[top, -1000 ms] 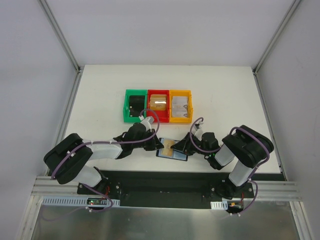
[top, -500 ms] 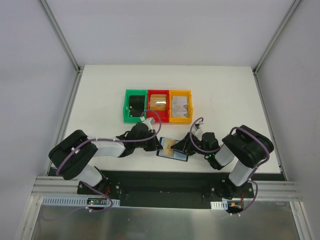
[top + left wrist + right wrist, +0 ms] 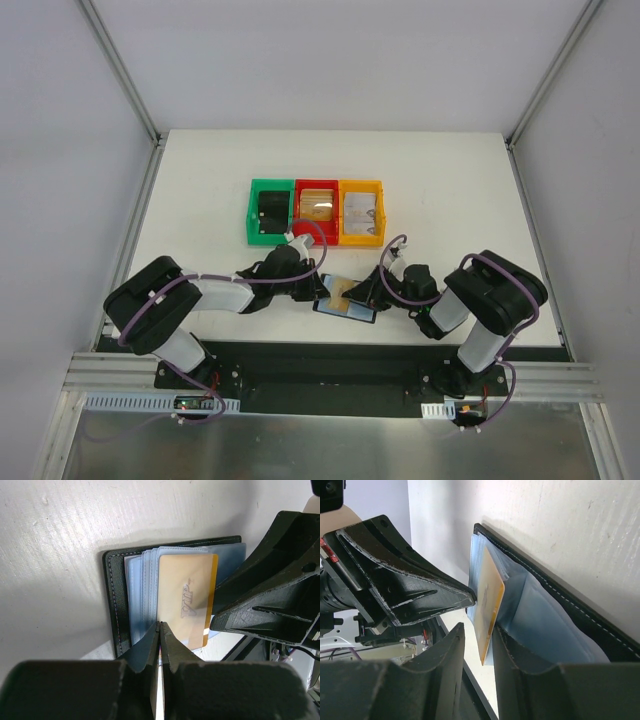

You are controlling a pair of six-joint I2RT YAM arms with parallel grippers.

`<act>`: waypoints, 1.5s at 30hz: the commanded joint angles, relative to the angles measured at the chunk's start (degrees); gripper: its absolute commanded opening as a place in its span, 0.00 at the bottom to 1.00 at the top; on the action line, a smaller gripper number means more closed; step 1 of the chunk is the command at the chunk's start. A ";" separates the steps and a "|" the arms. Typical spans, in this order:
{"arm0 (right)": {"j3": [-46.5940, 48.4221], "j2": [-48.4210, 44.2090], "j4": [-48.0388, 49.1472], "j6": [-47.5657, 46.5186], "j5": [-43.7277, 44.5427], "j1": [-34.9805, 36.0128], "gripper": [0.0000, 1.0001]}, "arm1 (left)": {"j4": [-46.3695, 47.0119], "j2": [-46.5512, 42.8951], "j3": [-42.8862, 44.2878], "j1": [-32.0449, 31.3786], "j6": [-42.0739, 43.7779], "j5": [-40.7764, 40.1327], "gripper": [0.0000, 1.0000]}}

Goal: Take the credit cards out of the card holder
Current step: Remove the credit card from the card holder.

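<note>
- Top external: left gripper (image 3: pixel 319 291) reaches low over the table (image 3: pixel 200 190), with its tips at the left end of the holder (image 3: pixel 356 312). The holder lies open near the front edge, before the red bin (image 3: pixel 317 208).
- Left wrist: jaws are pinched closed on the near corner of the gold card (image 3: pixel 187 597), which sticks out of the holder's blue sleeves.
- Right wrist: right gripper (image 3: pixel 479 632) stands part open over the holder's middle, with the card's lower corner between its fingers (image 3: pixel 525 680).
</note>
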 commanded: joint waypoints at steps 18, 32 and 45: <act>-0.60 -4.04 2.88 -0.17 -1.35 -0.85 0.13 | -1.83 1.44 -1.05 -0.71 -0.41 -1.21 0.00; -2.09 -5.97 1.74 -0.70 -1.71 -1.99 0.08 | -1.92 2.06 -1.14 -0.71 -0.76 -2.09 0.00; -1.83 -6.50 1.39 -0.87 -2.76 -2.43 0.35 | -2.10 2.41 -0.79 -0.71 -0.50 -1.39 0.00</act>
